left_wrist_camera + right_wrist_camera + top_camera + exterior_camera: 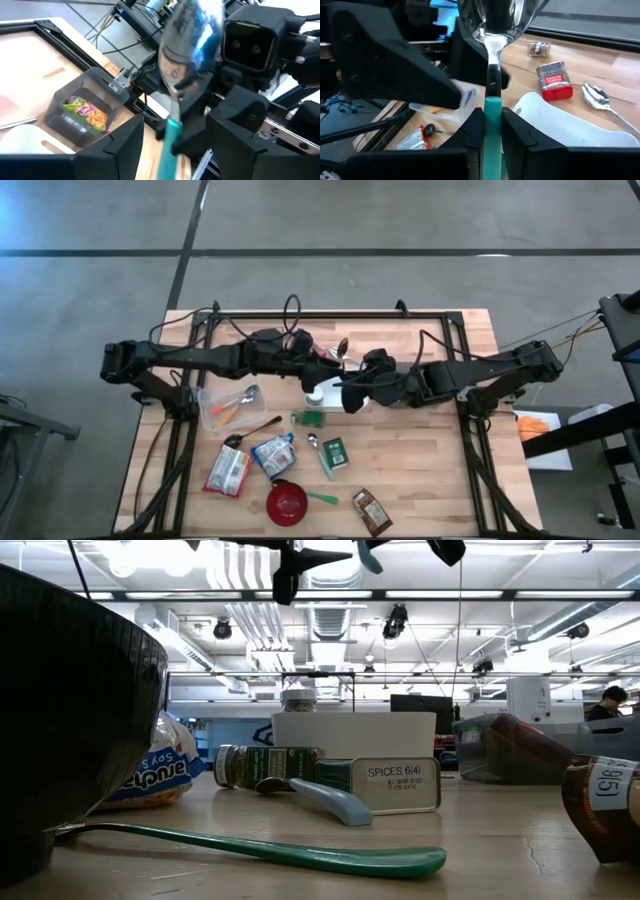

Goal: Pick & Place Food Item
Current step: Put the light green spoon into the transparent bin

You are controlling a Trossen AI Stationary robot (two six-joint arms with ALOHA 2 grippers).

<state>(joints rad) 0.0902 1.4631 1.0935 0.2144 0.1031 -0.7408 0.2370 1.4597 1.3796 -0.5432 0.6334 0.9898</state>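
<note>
Spoon [492,60] bowl cropped, right tool [490,125] clamping handle

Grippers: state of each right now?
Left gripper: around the spoon, grip cannot be told.
Right gripper: shut on the spoon's teal handle.

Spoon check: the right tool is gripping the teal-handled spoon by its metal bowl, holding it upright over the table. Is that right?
Not quite. The right tool grips the spoon by its teal handle, not the metal bowl, which stands free above the fingers. The right wrist view shows this. The rest holds.
</note>
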